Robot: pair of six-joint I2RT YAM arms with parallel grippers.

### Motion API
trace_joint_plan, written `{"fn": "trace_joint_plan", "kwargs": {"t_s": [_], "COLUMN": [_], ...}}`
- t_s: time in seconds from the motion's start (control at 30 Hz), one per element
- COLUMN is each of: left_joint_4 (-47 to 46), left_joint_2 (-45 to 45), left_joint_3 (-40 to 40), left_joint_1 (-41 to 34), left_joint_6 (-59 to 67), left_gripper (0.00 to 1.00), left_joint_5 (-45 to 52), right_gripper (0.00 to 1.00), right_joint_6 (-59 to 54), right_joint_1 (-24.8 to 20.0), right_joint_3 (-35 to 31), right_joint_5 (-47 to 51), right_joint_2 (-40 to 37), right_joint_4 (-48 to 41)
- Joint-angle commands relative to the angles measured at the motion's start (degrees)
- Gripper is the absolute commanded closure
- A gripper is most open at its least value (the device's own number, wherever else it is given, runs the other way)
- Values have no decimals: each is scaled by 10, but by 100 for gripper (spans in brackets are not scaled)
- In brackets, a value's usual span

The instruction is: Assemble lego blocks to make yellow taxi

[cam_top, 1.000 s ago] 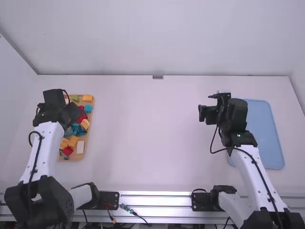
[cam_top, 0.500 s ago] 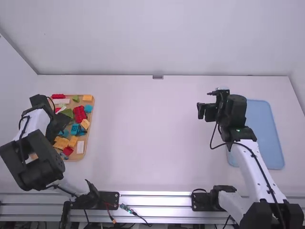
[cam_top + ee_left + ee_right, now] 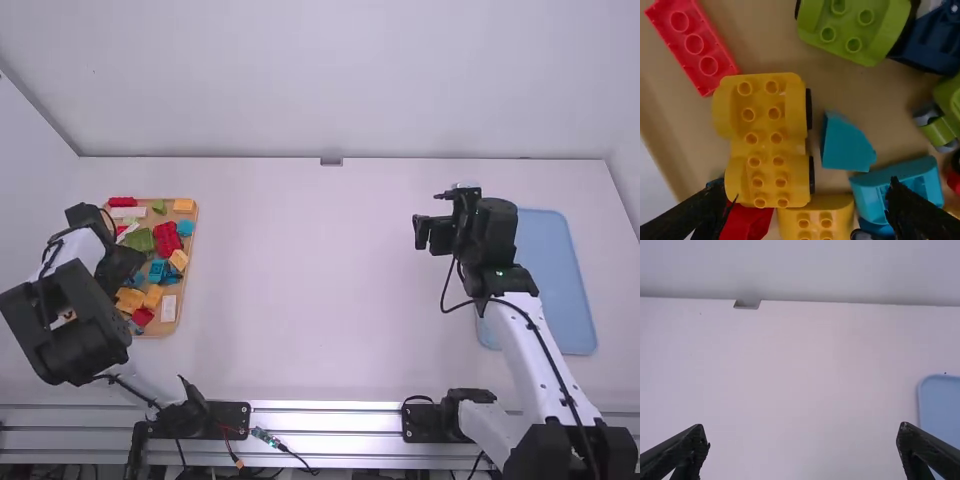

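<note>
While the left gripper (image 3: pixel 124 268) gapes, yellow blocks (image 3: pixel 765 137) seem below.

The left gripper (image 3: pixel 128 262) is drawing back from the tray (image 3: pixel 183 285)'s far part, moving left and toward its base as its arm is folding; a far red brick (image 3: pixel 122 202), a pale pink brick (image 3: pixel 128 212) and a green block (image 3: pixel 141 240) are coming into view; the right gripper (image 3: pixel 421 232) is shifting very slightly.
</note>
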Motion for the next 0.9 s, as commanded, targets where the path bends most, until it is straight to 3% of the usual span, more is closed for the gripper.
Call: {"fn": "trace_joint_plan", "kwargs": {"t_s": [0.0,0.43,0.87], "left_joint_4": [-9,45,186], "left_joint_2": [1,1,1], "left_joint_3": [-18,-75,-156], "left_joint_1": [3,16,14], "left_joint_6": [-3,-3,14], "left_gripper": [15,4,11], "left_joint_5": [-11,-28,-29], "right_gripper": [1,1,1], "right_joint_6": [3,4,4], "right_joint_1": [2,2,2], "right_joint_3": [18,18,18], "right_joint_5": [-3,-4,-4], "right_joint_2": [5,5,5], "right_joint_4": [4,3,3]}}
